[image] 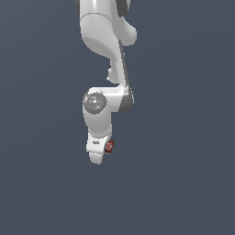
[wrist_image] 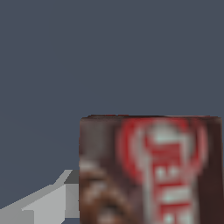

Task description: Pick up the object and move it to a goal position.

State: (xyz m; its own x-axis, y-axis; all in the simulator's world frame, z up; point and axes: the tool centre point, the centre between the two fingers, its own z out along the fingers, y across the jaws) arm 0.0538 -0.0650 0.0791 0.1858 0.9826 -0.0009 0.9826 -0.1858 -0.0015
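Carry step, judged from box position against pincer.

Procedure for the carry:
- Keep grip force constant; no loosening before the goal, which is not marked in either view.
- Move smoothly and avoid sudden wrist rotation, since a flat box can pivot between pads if held off-centre.
- Watch the wrist view for any slide of the label across the picture; a slide would indicate slip.
- Lower and release only once over the goal.

Box (wrist_image: 148,170): close to the wrist camera, filling much of that view, dark brown with red-and-white label facing the camera, upper edge level. In the exterior view, seen as a small dark-and-red patch (image: 109,146) at the right side of the pincer tip, touching it.

Pincer (image: 100,151): appears closed on the box, judged from contact in the exterior view and the nearness of the box in the wrist view. One grey finger (wrist_image: 48,203) visible beside the box; the other not visible. Exact pad contact not discernible.

Background: uniform grey-blue, no shadow or edge visible, so height above any desk not determinable.

Arm pose: hand pointing down, wrist joint (image: 96,103) above it, white links (image: 103,32) rising steeply to the top of the exterior view, leaning slightly right.
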